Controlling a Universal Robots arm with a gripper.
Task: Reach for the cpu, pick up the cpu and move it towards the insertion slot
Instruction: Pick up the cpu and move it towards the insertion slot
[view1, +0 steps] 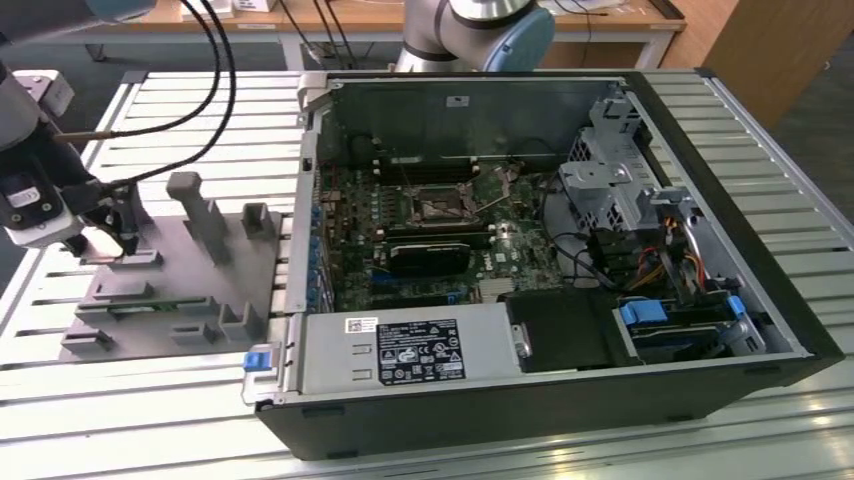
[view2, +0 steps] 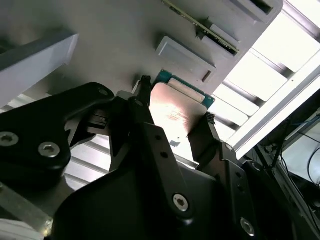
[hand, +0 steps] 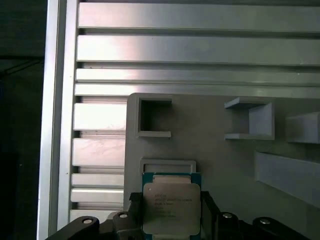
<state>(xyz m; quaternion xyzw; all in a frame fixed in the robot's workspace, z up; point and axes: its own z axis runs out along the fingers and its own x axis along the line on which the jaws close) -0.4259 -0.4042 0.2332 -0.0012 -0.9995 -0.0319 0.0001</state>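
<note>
Because the claw pinches the cpu only by two opposite edges, with a black finger pressed to each side of the shiny lid, the hold looks narrow. The step in hand, getting the chip up and away, likely rewards a slow, straight rise. Both wrist views show the chip square between the fingers and low at the grey plate, just beside a small raised rim on that plate. Whether it rests on the plate or hangs just above it I cannot tell. Keeping the chip level seems the main thing, since a tilt could let it slip or turn in so slim a grip. Upright grey posts stand on the same plate near the claw, so I would judge that height should be gained before any sideways travel. The plate lies on a slatted metal counter. The slot sits well apart from the plate, toward the exterior view's right of it, inside an open computer case. The case wall rises beside the plate's edge, and that wall too would need clearing.
</note>
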